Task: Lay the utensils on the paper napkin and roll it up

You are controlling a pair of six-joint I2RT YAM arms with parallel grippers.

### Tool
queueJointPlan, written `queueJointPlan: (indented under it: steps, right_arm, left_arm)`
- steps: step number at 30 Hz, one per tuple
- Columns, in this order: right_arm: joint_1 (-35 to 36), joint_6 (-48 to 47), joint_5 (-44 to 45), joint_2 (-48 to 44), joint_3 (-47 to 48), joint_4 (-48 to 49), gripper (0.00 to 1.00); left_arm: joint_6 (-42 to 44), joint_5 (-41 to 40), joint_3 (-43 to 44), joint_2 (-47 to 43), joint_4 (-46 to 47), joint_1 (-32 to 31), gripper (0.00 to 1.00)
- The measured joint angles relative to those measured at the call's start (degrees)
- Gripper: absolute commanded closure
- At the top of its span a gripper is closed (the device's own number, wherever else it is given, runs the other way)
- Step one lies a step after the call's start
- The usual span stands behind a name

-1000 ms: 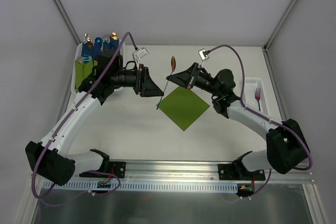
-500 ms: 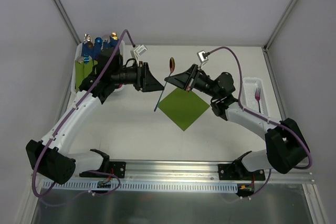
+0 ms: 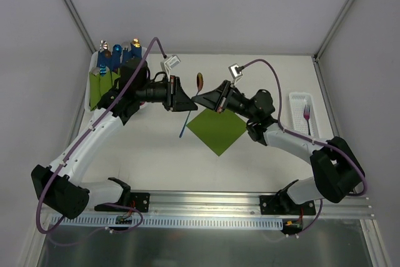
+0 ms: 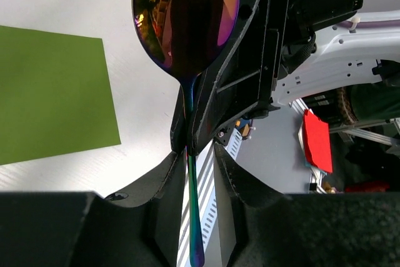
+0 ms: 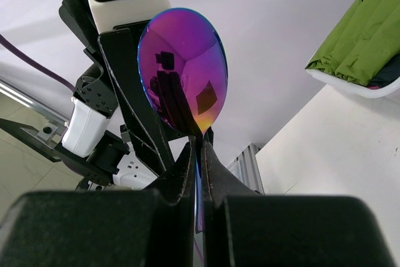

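Item: spoon (image 3: 200,81), aloft over the paper napkin's (image 3: 217,128) far-left edge, long axis steep, bowl uppermost. We find the right end effector (image 5: 199,145) clenched on its neck. The left end effector (image 4: 195,161) straddles the handle below, a gap showing beside it.

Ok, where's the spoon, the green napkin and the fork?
spoon (image 5: 182,70), right wrist view, on its shiny bowl.
napkin (image 3: 217,129), top view, middle of the sheet.
fork (image 3: 307,119), top view, middle of it.
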Motion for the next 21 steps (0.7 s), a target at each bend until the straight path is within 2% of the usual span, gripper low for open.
queueJointPlan:
  steps: [7, 14, 21]
  right_arm:
    - [0.0, 0.9, 0.5, 0.6, -0.8, 2.0, 1.00]
    - [0.0, 1.5, 1.5, 1.1, -2.8, 4.5, 1.00]
    - [0.0, 1.7, 2.4, 0.6, -5.0, 5.3, 1.00]
  left_arm:
    - [0.0, 0.0, 0.2, 0.4, 0.0, 0.0, 0.67]
    - [0.3, 0.0, 0.2, 0.9, -0.1, 0.0, 0.66]
    - [1.0, 0.0, 0.3, 1.2, -1.1, 0.0, 0.69]
